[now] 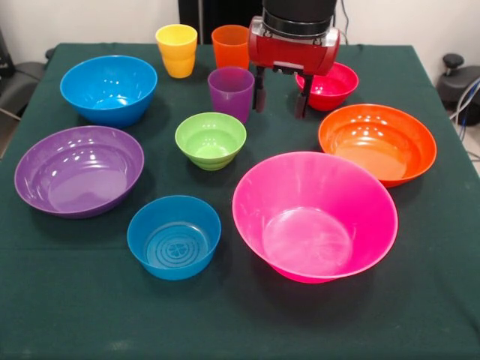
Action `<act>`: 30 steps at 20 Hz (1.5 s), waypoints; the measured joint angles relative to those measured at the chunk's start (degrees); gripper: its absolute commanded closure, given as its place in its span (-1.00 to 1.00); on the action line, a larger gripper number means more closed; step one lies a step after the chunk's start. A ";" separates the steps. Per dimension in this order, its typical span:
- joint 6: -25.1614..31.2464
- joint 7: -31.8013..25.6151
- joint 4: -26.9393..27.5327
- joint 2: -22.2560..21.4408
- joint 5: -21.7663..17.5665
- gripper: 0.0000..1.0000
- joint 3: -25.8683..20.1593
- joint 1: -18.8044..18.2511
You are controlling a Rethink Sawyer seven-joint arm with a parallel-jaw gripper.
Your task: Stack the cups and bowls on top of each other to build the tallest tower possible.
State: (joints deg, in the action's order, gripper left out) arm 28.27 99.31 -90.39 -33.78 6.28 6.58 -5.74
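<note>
Three cups stand apart at the far side: yellow cup [177, 50], orange cup [230, 46], purple cup [231, 92]. My gripper [282, 99] hangs open between the purple cup and the small red bowl [331, 85], with nothing between its fingers. The small green bowl [211, 139] sits mid-table. A mid-sized blue bowl [109, 89] is at the far left, a purple bowl [79, 169] at the left, an orange bowl [377, 142] at the right. The large pink bowl [315, 215] and a small blue bowl [174, 236] are nearest the camera. No tower stands; nothing is stacked.
Everything rests on a dark green tablecloth [67, 300]. A black chair part [457, 79] shows past the right edge of the table, and another dark object [15, 82] past the left edge.
</note>
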 measured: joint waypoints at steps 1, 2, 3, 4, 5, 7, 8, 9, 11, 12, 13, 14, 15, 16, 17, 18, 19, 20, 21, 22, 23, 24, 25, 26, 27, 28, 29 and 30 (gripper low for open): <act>0.00 0.00 0.00 0.00 0.00 -1.00 0.00 0.00; 0.00 0.00 0.00 0.00 0.00 -1.00 -0.01 0.00; 0.00 0.00 0.00 0.01 0.00 -1.00 -0.01 0.00; 0.00 0.00 0.00 0.01 0.00 -1.00 -0.01 0.00; 0.00 0.00 0.00 0.01 0.01 -1.00 -0.01 0.00; 0.00 0.00 0.00 0.00 0.01 -1.00 0.00 0.00; 0.00 0.00 0.00 0.00 0.01 -1.00 0.01 0.00; 0.00 0.00 0.00 0.00 0.01 -1.00 0.02 0.00; 0.00 0.00 0.00 0.00 0.01 -1.00 0.02 0.00; 0.00 0.00 0.00 0.00 0.03 -1.00 0.05 0.00; 0.00 0.00 0.01 0.00 0.05 -1.00 0.07 0.00; 0.00 0.00 0.01 0.01 0.07 -1.00 0.10 0.00; 0.00 0.00 0.01 0.00 0.08 -1.00 0.12 0.00; 0.00 0.06 0.01 0.00 0.13 -1.00 0.25 0.06; 0.00 0.13 0.01 0.00 0.17 -1.00 0.39 0.12; 0.00 0.19 0.01 0.00 0.22 -1.00 0.52 0.18; 0.00 0.26 0.02 0.00 0.26 -1.00 0.66 0.24; 0.00 0.32 0.00 0.00 0.26 -1.00 0.75 0.28; 0.00 0.49 0.00 0.00 0.26 -1.00 1.01 0.43; 0.00 0.66 0.01 0.00 0.26 -1.00 1.26 0.58; 0.00 0.84 0.01 -0.01 0.26 -1.00 1.52 0.73; 0.00 0.97 0.00 0.00 0.26 -1.00 1.71 0.85; 0.00 1.14 0.00 0.00 0.26 -1.00 2.00 1.01; 0.00 1.31 0.00 0.00 0.26 -1.00 2.28 1.16; 0.00 1.48 0.00 0.00 0.26 -1.00 2.56 1.32; 0.00 1.67 -0.01 -0.01 0.26 -1.00 2.76 1.41; 0.00 1.87 -0.02 -0.01 0.26 -1.00 2.96 1.50; 0.00 2.06 -0.04 -0.02 0.26 -1.00 3.17 1.59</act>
State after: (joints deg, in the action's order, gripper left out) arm 28.27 101.37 -90.43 -33.80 6.55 9.75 -4.15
